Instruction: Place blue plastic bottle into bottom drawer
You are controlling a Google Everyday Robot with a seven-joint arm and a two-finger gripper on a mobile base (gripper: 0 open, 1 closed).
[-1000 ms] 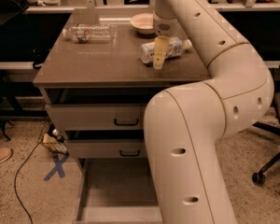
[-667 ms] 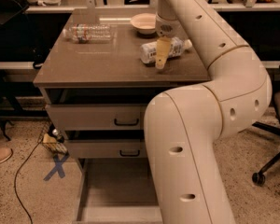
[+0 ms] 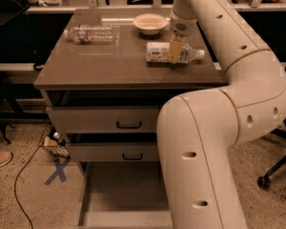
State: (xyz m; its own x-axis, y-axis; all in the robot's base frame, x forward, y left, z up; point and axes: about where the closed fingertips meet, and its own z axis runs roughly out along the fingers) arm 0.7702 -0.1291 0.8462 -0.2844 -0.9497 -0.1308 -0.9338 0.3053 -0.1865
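The blue plastic bottle (image 3: 157, 52) lies on its side on the cabinet top, right of centre, with its white cap pointing right. My gripper (image 3: 175, 49) reaches down from the arm onto the middle of the bottle and crosses in front of it. The bottom drawer (image 3: 118, 194) is pulled out at floor level below the two shallower drawers. Its flat grey floor is bare, and my arm hides its right part.
A clear bottle with a red-and-blue label (image 3: 90, 33) lies at the back left of the cabinet top (image 3: 100, 66). A white bowl (image 3: 150, 23) stands at the back centre. A cable, a blue floor mark (image 3: 57, 171) and a shoe (image 3: 0, 159) are at the left. A chair base (image 3: 271, 173) stands at the right.
My gripper has shifted a little to the right along the blue plastic bottle, toward its cap end. The bottle still lies on the cabinet top.
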